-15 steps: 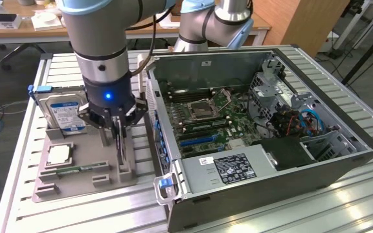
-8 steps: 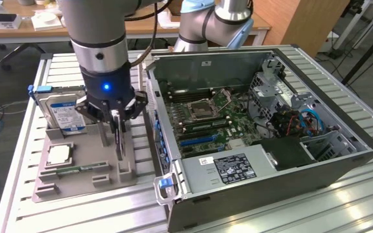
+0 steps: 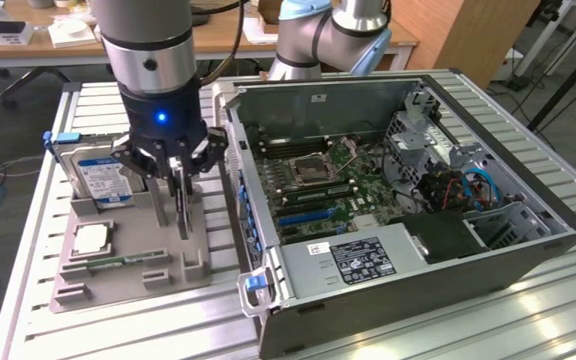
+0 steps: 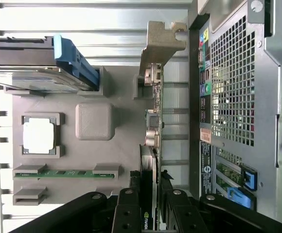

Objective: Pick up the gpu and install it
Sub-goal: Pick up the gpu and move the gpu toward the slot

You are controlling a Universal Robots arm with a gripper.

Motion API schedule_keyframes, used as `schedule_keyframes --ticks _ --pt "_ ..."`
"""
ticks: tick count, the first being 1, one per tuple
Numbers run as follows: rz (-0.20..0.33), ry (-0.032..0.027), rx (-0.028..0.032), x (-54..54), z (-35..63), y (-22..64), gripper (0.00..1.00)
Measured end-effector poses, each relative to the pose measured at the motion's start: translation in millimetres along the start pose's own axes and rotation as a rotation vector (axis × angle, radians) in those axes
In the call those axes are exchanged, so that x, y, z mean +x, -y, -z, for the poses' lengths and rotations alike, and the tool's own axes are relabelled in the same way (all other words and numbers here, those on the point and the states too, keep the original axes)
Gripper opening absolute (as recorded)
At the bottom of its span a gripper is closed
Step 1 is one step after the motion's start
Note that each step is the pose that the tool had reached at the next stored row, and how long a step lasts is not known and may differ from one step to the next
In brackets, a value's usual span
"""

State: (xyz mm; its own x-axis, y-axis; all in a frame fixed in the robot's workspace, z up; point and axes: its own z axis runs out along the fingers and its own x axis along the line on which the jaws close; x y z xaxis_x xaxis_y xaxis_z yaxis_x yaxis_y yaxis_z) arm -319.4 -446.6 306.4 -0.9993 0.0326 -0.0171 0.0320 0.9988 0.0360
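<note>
The gpu (image 3: 183, 214) is a thin dark card with a grey metal end bracket. It hangs on edge above the grey holder (image 3: 118, 281) on the exterior view's left. My gripper (image 3: 179, 184) reaches straight down onto its top edge. In the wrist view the gpu (image 4: 155, 111) runs lengthwise between my two black fingers (image 4: 127, 208), which press on both of its faces, so my gripper (image 4: 150, 199) is shut on it. The card's lower edge is clear of the holder (image 4: 95, 160).
The open computer case (image 3: 528, 259) lies right beside the holder, motherboard and blue slot (image 3: 303, 216) exposed. In the holder are a hard drive (image 3: 98, 176), a processor (image 3: 91, 238) and a green memory stick (image 3: 118, 262). A second arm (image 3: 328, 37) stands behind the case.
</note>
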Motion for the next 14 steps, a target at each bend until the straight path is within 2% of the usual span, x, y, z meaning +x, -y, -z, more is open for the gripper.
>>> schedule_keyframes --ticks 8,14 --pt "0.009 -0.0004 -0.0002 -0.4 26.5 -1.0 0.26" --pt "0.012 -0.0004 -0.0003 -0.9 50.7 -1.8 0.26"
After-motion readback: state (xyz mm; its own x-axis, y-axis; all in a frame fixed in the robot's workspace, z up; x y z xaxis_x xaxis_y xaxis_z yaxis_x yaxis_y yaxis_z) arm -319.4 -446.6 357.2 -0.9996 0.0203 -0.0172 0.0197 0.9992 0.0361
